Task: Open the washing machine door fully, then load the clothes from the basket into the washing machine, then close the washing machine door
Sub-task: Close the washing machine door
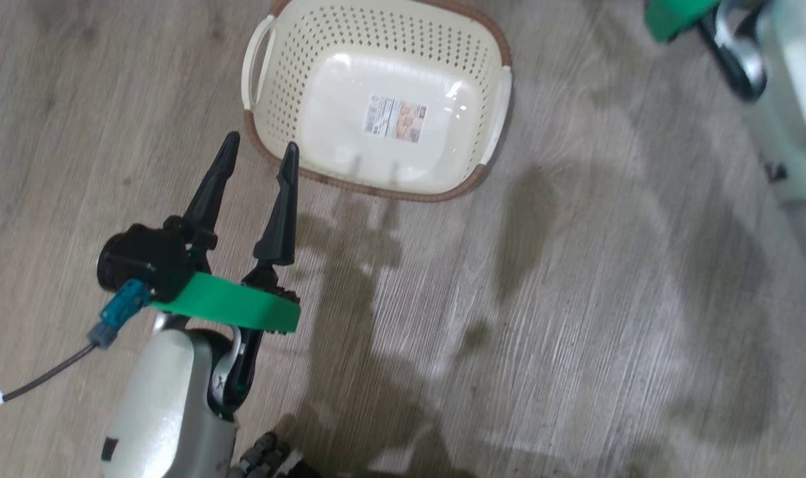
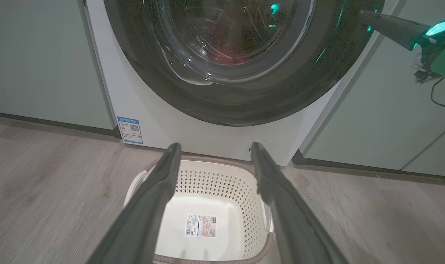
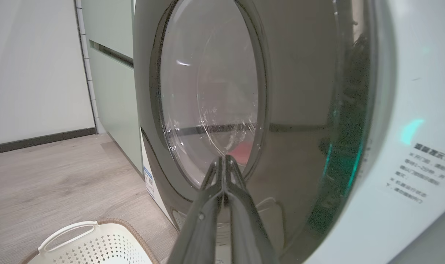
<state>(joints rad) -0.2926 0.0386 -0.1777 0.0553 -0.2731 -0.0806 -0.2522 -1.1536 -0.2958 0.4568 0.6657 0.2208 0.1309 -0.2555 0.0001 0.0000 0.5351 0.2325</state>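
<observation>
The washing machine (image 2: pixel 164 124) has its door (image 2: pixel 226 106) lying against its white front. Behind the glass bowl the red clothes (image 2: pixel 226 55) lie in the drum, and they also show as a red patch of clothes (image 3: pixel 241 152). The basket (image 1: pixel 290 79) stands empty on the floor before the machine, its floor sticker bare. My left gripper (image 1: pixel 262 143) hangs open over the basket's near left rim, holding nothing. My right gripper (image 3: pixel 224 157) is shut and empty, its tips close to the door (image 3: pixel 299 110); I cannot tell whether they touch it.
Pale green cabinets (image 2: pixel 43 62) flank the machine on both sides. A blue energy sticker (image 2: pixel 130 129) sits low on its front. Wood-look floor (image 1: pixel 575 299) spreads around the basket. A white wall (image 3: pixel 32 73) with dark skirting stands beyond the cabinets.
</observation>
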